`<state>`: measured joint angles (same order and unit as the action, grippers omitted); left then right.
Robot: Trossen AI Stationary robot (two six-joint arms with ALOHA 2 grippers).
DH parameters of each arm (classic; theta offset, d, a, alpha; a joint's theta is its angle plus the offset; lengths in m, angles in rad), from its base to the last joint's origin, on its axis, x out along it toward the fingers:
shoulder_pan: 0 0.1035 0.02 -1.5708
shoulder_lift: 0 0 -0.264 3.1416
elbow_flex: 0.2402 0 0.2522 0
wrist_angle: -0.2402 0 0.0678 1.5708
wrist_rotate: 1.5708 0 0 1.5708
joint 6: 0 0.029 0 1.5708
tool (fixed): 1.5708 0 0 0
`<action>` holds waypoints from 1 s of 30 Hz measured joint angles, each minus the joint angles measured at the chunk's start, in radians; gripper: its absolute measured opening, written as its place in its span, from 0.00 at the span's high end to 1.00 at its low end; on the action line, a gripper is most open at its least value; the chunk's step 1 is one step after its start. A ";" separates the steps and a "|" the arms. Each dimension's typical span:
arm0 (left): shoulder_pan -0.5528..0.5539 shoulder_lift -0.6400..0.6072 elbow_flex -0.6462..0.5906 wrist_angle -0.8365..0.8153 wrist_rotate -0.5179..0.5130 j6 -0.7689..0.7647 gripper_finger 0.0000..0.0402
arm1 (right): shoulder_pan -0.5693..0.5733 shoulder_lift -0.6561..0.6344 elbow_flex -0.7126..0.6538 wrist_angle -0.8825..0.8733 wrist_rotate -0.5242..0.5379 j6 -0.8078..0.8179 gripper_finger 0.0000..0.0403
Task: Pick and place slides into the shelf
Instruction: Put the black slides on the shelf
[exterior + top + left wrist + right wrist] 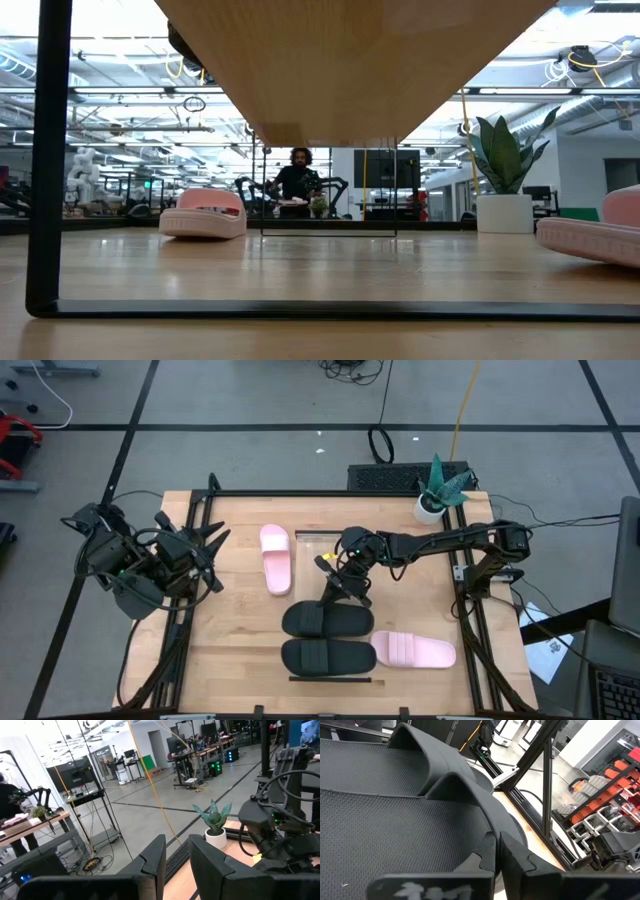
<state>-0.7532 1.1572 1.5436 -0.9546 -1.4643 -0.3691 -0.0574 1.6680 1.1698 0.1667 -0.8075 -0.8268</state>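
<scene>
The right pincer (335,588) is pressed together at the edge of a black slide (327,620) mid-desk (230,650). A second black slide (328,657) and two pink slides (276,558) (414,650) lie nearby. The left pincer (205,555) hovers slightly spread at the desk's left edge. No writing is legible.

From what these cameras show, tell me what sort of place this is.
Probably a robotics lab or workshop: other benches with a robot arm, computer workstations on a taped concrete floor, and a person working behind the table.

Overhead view straight down, low view level across tabletop (320,270), wrist views close, potted plant (437,490) shared
</scene>
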 joint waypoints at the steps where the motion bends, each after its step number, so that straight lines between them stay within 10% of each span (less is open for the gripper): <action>1: 0.000 0.000 0.000 0.000 0.000 0.000 0.78 | 0.000 0.000 0.000 -0.001 0.000 0.000 1.00; 30: 0.000 0.000 0.000 -0.014 0.000 -0.002 0.78 | -0.015 0.000 0.002 -0.074 -0.030 -0.034 1.00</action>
<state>-0.7532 1.1574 1.5436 -0.9688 -1.4639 -0.3710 -0.0724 1.6680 1.1713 0.0928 -0.8374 -0.8608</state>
